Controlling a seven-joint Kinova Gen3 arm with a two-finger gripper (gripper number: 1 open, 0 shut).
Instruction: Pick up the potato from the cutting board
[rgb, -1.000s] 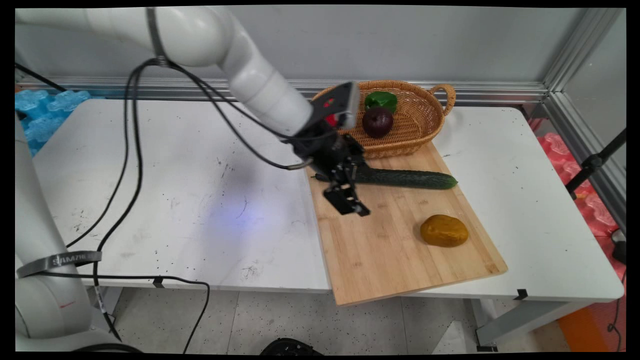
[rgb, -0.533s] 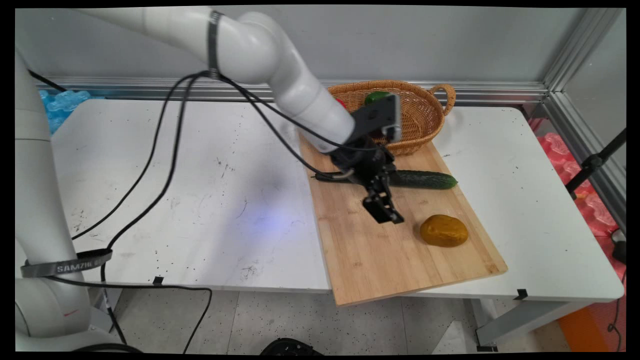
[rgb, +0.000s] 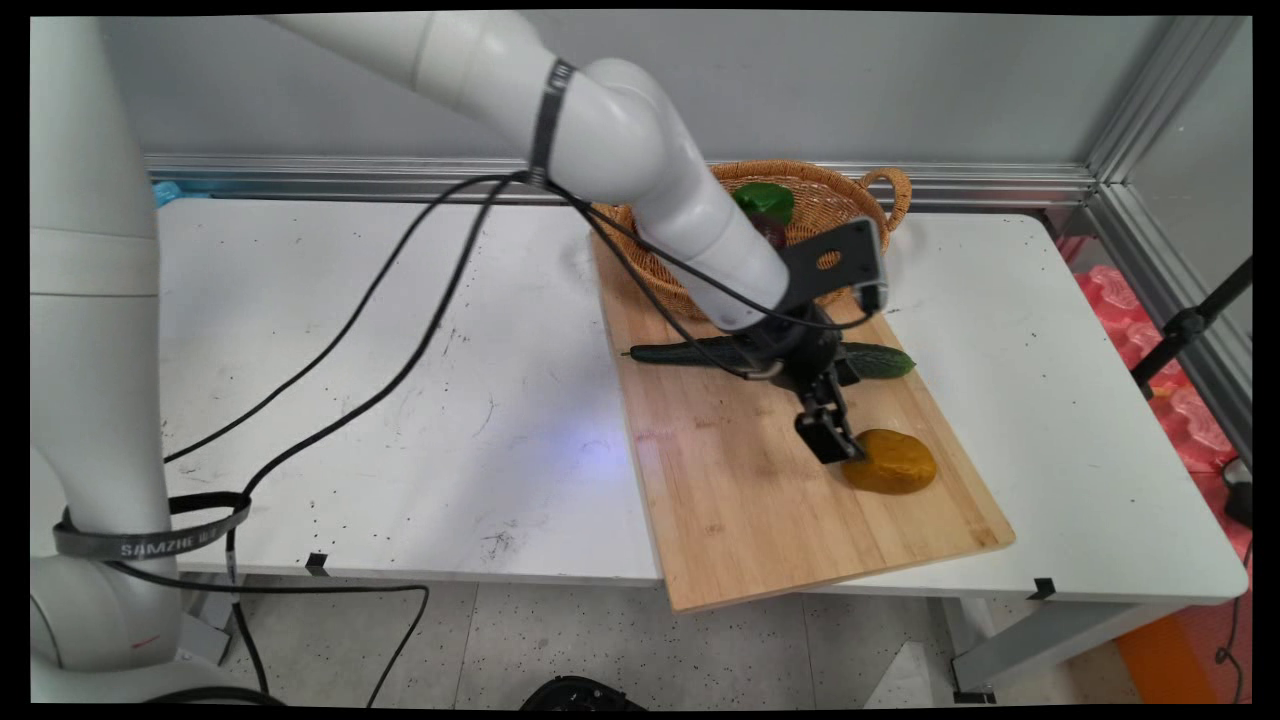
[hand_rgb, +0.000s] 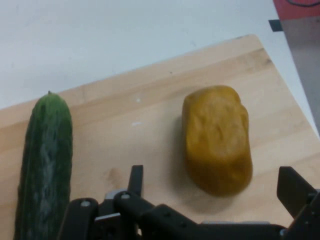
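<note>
The gripper (hand_rgb: 215, 187), fingers spread apart and holding nothing, hangs over a lumpy, ochre-brown potato (hand_rgb: 217, 139) lying on the wooden cutting board (rgb: 760, 500), near its right edge. The potato sits between the two fingertips in the hand view, untouched. The white arm slants down from the upper left across a wicker basket (rgb: 850, 215). A dark green cucumber (rgb: 880, 360) lies just behind the gripper.

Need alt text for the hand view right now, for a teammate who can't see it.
The open gripper hovers over a yellow-brown potato lying on a wooden cutting board, one finger showing on each side. A green cucumber lies along the left edge.
</note>
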